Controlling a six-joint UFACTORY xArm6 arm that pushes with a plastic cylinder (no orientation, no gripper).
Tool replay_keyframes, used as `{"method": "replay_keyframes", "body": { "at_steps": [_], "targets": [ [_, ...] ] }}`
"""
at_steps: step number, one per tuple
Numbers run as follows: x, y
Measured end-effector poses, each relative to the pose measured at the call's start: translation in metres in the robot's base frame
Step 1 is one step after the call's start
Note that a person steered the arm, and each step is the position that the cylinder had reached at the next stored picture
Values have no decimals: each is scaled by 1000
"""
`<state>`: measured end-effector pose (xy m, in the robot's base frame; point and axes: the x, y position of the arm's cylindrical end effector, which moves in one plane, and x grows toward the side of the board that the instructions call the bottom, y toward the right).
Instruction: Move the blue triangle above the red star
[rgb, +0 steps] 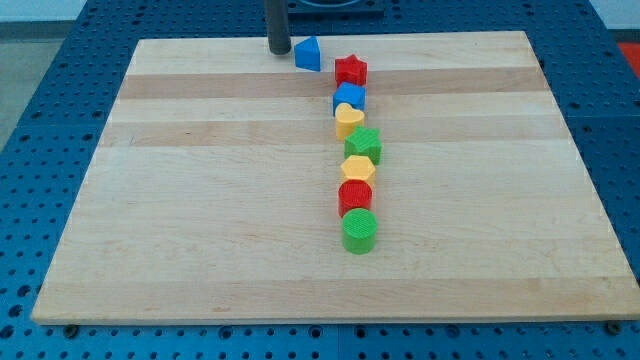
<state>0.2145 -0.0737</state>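
Green cylinder (360, 231) nearest, blue triangle (308, 54) just right of my tip (278, 51), red star (351, 70) beside.

Bright, even overhead lighting; no dim corners. The wooden board (200, 200) reads pale and slightly washed toward the view's top edge, no hard glare. Shadows short and soft: a small dark patch sits under the green cylinder (360, 231) and the red cylinder (355, 196), another at the rod's tip (278, 52). Focus is fair overall, block edges a little soft. Board edges taper toward the view's top from perspective; no obvious bowing.
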Motion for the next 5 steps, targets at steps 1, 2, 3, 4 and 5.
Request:
{"method": "replay_keyframes", "body": {
  "at_steps": [1, 2, 3, 4, 5],
  "targets": [
    [0, 20],
    [4, 18],
    [4, 8],
    [6, -13],
    [12, -17]
  ]
}}
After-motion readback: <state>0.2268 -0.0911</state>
